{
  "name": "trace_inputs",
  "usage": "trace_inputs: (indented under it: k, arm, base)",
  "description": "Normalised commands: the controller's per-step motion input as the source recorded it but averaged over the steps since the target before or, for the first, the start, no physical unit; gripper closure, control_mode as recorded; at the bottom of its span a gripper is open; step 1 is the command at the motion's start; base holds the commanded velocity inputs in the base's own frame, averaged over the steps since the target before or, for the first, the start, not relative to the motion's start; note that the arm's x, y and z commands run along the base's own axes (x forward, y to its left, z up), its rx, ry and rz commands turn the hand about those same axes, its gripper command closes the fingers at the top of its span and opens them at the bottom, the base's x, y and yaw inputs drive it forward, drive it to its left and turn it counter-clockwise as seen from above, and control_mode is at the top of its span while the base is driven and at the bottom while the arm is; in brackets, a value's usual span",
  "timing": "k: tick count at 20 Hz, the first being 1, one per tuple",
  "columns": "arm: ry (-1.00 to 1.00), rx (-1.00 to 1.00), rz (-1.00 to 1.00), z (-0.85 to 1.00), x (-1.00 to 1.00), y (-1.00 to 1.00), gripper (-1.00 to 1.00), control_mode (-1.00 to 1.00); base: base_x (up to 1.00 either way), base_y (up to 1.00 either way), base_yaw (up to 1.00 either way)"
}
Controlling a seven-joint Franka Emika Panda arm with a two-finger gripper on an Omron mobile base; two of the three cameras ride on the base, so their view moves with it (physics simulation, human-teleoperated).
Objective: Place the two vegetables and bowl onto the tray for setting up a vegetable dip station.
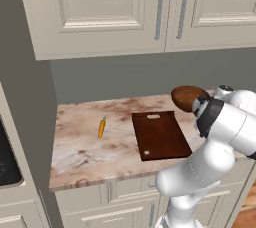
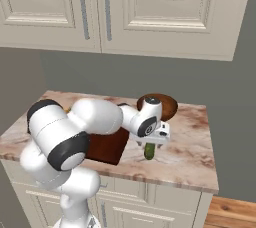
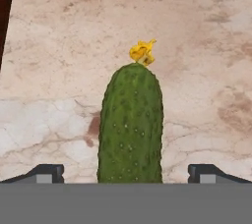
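A dark green cucumber (image 3: pixel 130 125) with a yellow flower tip lies on the marble counter to the right of the tray (image 2: pixel 105 148). My gripper (image 3: pixel 125 173) hangs open just above it. Its fingertips (image 3: pixel 47 173) stand wide on either side of the cucumber, with gaps and no contact. In the right base view the hand points down over the cucumber (image 2: pixel 149 151). The orange carrot (image 1: pixel 102 128) lies on the counter left of the dark brown tray (image 1: pixel 160 134). The reddish-brown bowl (image 1: pixel 187 97) sits at the back of the counter, behind my arm.
Grey wall and cream upper cabinets (image 1: pixel 110 7) rise behind the marble counter (image 1: pixel 80 152). The counter's front edge runs close below the cucumber. A dark sink or stove edge (image 1: pixel 6 164) shows at far left. The tray's edge (image 3: pixel 5 2) lies to the cucumber's left.
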Motion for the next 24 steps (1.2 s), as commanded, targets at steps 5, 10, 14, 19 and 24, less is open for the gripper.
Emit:
trace_inputs:
  k: [5,10,14,19,24]
  arm:
    - [0.05,0.0,0.0,-0.23,0.0,0.0,-1.0,-1.0]
    - [0.05,0.0,0.0,-0.24,0.0,0.0,-1.0,-1.0]
    - [0.04,0.0,0.0,-0.1,0.0,0.0,1.0,-1.0]
    - [0.0,0.0,0.0,0.0,0.0,0.0,1.0,-1.0]
    - [0.0,0.0,0.0,0.02,0.02,0.0,1.0,-1.0]
  base:
    - [0.0,0.0,0.0]
    - [0.0,0.0,0.0]
    - [0.0,0.0,0.0]
    - [0.0,0.0,0.0]
    - [0.0,0.0,0.0]
